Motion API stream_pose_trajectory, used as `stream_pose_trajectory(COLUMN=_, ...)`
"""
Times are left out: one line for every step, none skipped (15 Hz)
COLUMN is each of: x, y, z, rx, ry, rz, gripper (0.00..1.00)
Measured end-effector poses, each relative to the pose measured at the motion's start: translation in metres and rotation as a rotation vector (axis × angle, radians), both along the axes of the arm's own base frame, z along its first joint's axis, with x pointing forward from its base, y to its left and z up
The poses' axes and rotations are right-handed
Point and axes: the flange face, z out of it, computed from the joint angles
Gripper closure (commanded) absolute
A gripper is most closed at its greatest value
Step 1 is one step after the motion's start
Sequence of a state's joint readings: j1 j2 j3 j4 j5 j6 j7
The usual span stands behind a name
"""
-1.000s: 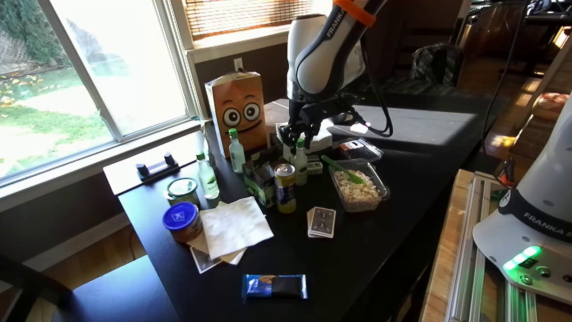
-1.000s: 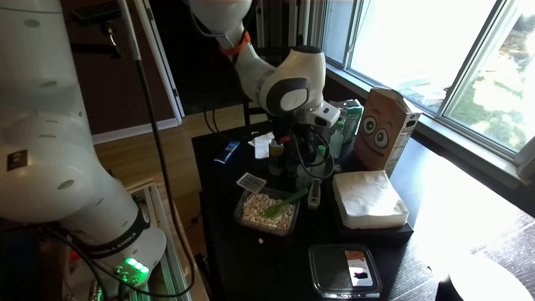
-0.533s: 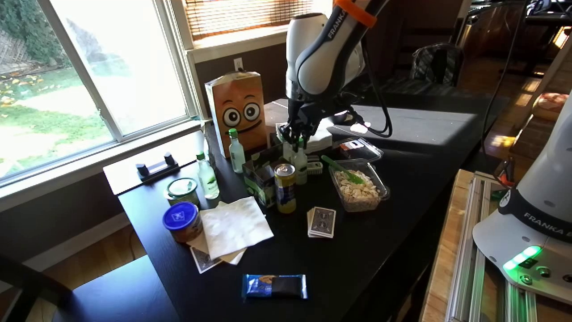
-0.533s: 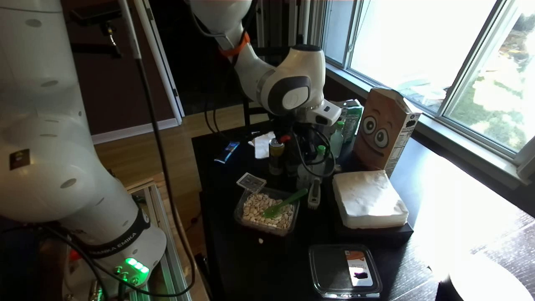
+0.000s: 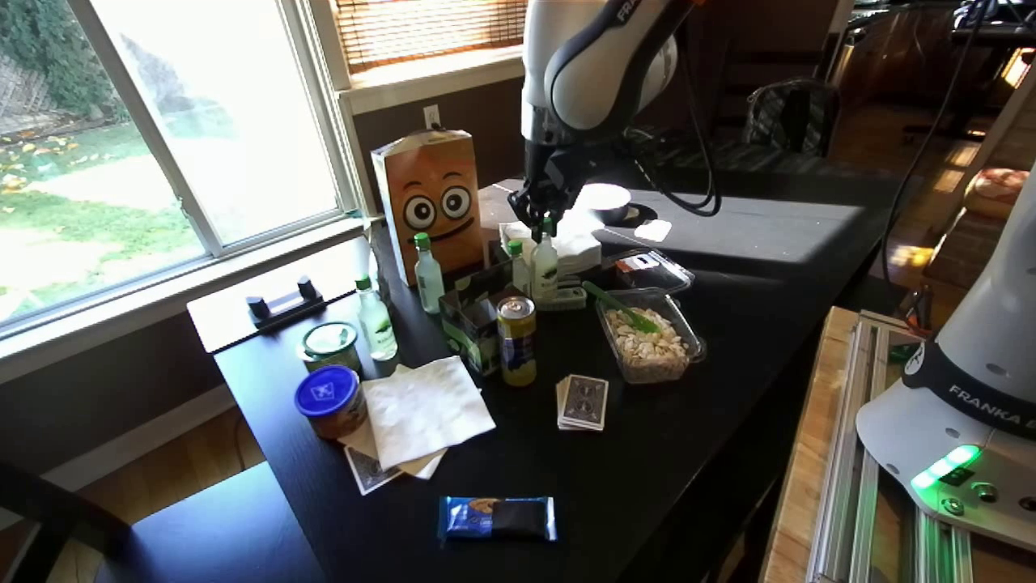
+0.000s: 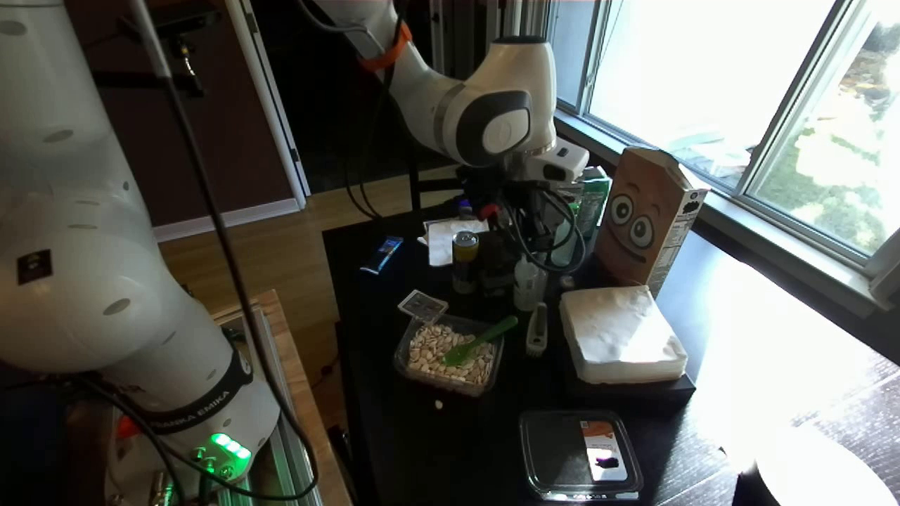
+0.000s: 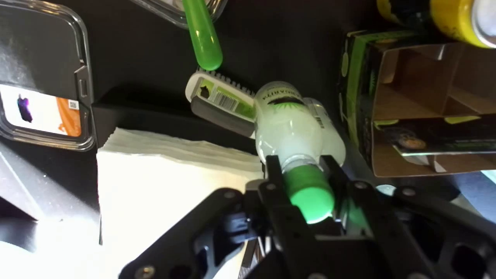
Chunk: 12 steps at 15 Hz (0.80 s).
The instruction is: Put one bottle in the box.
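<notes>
1. The gripper (image 7: 301, 164) pinches a bottle (image 7: 288, 128) by its neck, a finger on each side of the green cap.
2. In the wrist view the bottle's long axis runs from the cap toward half past 11; in an exterior view it looks upright. Its base seems clear of the table (image 5: 558, 461), but I can't be sure.
3. From the gripper, the tall carton (image 5: 429, 206) with the cartoon face lies between 9 and 10 o'clock in an exterior view.
4. The divided carton (image 7: 356, 97), cells facing up, lies at 2 o'clock in the wrist view (the task says only "box"; either could be meant).
5. The tall carton would call for much more lift, I judge; whether its top gapes I cannot tell.
6. A second bottle (image 7: 329, 135) stands just beside, at 3 o'clock from the held one: up first, then across, should avoid a knock.
</notes>
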<state>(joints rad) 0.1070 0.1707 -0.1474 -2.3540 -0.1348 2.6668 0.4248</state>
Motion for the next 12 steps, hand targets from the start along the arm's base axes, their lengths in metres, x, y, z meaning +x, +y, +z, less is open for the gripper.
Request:
stream_pose_trajectory(x=-0.001, y=0.001, z=0.014, rx=0.001, ry=-0.003, rz=0.022, gripper=0.93)
stream_pose_trajectory(x=-0.002, y=0.004, z=0.027, rx=0.005, ry=-0.003, rz=0.050, gripper=0.93)
stream_pose_trajectory(x=-0.004, y=0.007, z=0.041, rx=0.009, ry=-0.001, rz=0.087, gripper=0.93)
stream_pose_trajectory(x=-0.007, y=0.012, z=0.055, rx=0.013, ry=0.001, rz=0.126, gripper=0.93)
stream_pose_trajectory(x=-0.010, y=0.017, z=0.068, rx=0.015, ry=0.003, rz=0.164, gripper=0.93)
stream_pose_trajectory(x=-0.013, y=0.022, z=0.079, rx=0.015, ry=0.004, rz=0.200, gripper=0.93)
stream_pose_trajectory(x=-0.016, y=0.026, z=0.088, rx=0.012, ry=0.007, rz=0.233, gripper=0.93)
stream_pose_trajectory(x=-0.019, y=0.031, z=0.095, rx=0.009, ry=0.013, rz=0.262, gripper=0.93)
stream_pose_trajectory(x=-0.023, y=0.034, z=0.100, rx=0.006, ry=0.021, rz=0.289, gripper=0.93)
stream_pose_trajectory(x=-0.027, y=0.038, z=0.103, rx=0.004, ry=0.028, rz=0.314, gripper=0.93)
stream_pose_trajectory(x=-0.031, y=0.040, z=0.104, rx=0.007, ry=0.036, rz=0.339, gripper=0.93)
stream_pose_trajectory(x=-0.034, y=0.043, z=0.104, rx=0.012, ry=0.044, rz=0.361, gripper=0.93)
